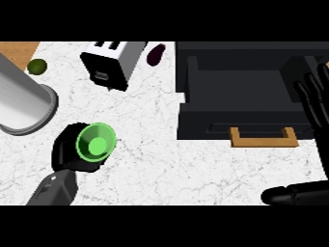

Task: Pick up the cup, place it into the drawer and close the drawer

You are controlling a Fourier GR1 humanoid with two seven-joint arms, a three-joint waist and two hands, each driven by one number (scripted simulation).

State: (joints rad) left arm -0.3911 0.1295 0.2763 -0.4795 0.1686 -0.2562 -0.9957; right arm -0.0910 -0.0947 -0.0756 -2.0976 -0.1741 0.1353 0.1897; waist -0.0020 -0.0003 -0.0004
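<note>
Cup point(95, 141) green, standing upright on the table point(159, 164), left hand point(78, 154) curled round it, left of the open black drawer point(245, 87), right hand point(327, 111) open, fingers straight up at the right edge.

1. The cup point(95, 141) is bright green, upright so its round opening faces up toward the view, with the lighter green bottom showing inside.
2. It sits in the left part of the surface point(195, 173), toward the near edge, wrapped by the left robot hand point(73, 154), whose black fingers curl round its side.
3. The drawer point(245, 96) is black and pulled open, at the surface's right side toward the far edge, well apart from the cup.
4. Its tan handle point(264, 137) faces the near edge.
</note>
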